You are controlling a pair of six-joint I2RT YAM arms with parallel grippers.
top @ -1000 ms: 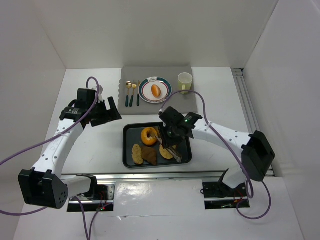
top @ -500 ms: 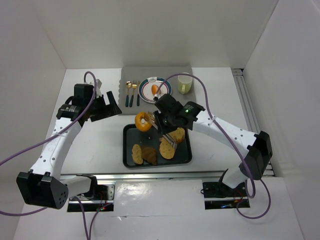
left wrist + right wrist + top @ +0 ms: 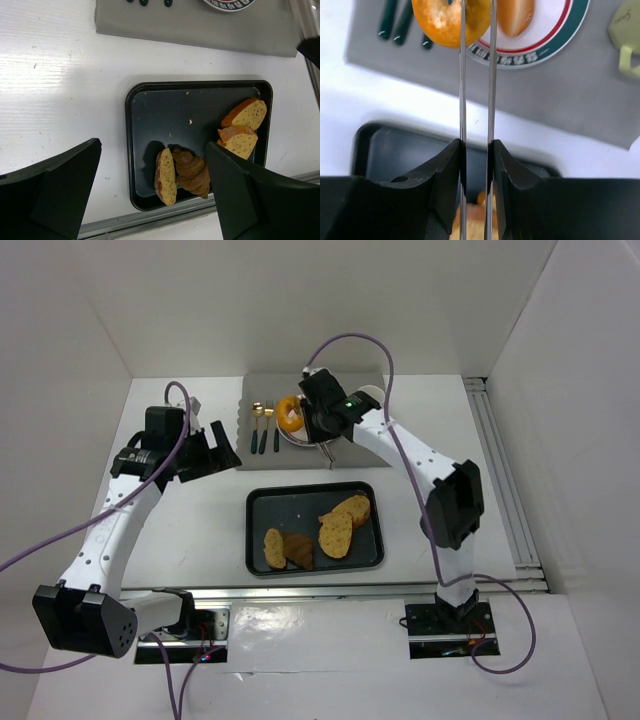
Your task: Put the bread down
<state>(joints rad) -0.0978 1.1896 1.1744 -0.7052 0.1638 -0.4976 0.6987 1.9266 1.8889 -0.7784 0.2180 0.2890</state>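
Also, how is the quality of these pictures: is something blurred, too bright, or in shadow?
Top external: even light, sharp, with soft shadows under the arms. Left wrist: the white table is bright and slightly washed out, the tray is sharp, and the left gripper fingers are dark and soft. Right wrist: the bagel and plate are slightly blurred, and the right gripper base is nearly black.

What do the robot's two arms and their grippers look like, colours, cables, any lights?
Both arms have white links with black joint housings and black bases. A purple cable loops along each. The left gripper has broad black fingers. The right gripper has black finger mounts carrying thin silvery blades, and a small green light glows near its wrist.
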